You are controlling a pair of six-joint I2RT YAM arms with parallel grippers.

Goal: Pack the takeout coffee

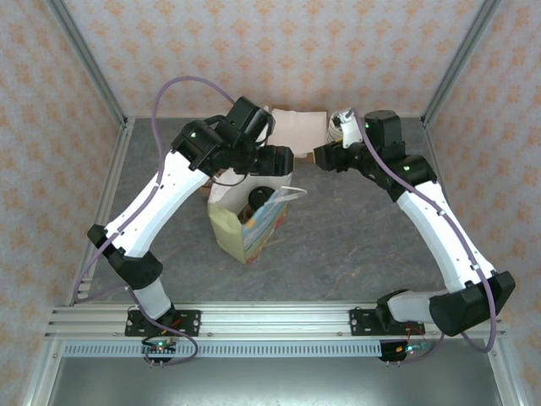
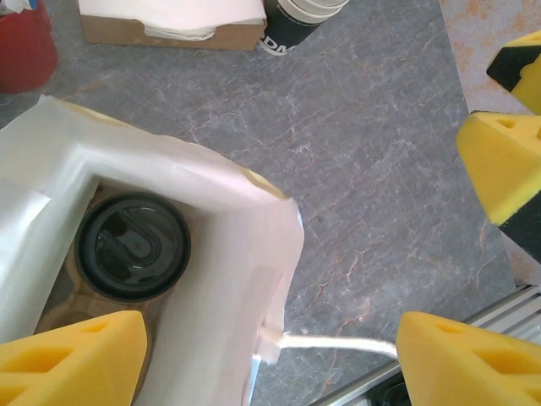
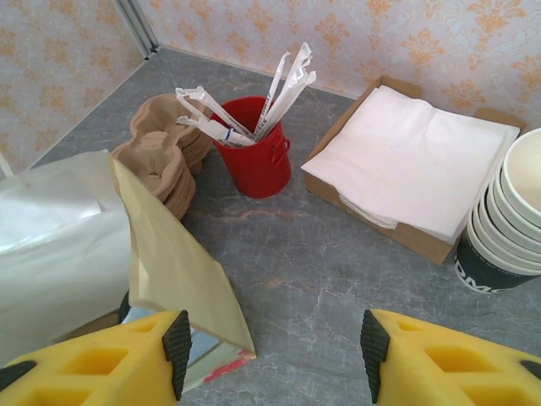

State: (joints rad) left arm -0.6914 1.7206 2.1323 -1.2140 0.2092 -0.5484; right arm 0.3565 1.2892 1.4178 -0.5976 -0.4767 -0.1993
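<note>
Bending at the elbow over the white paper bag (image 1: pixel 241 228), the left arm (image 1: pixel 161 199) points the left gripper (image 2: pixel 270 359) downward, fingers spread astride the bag's rim above the takeout coffee (image 2: pixel 133 245) standing upright inside, while the right gripper (image 3: pixel 275 355), likewise spread and empty, hovers beside the bag.

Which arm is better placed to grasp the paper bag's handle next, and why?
Probably left. The left gripper hangs open over the bag, fingers either side of the white handle. The right gripper sits beside the bag, facing the napkins.
</note>
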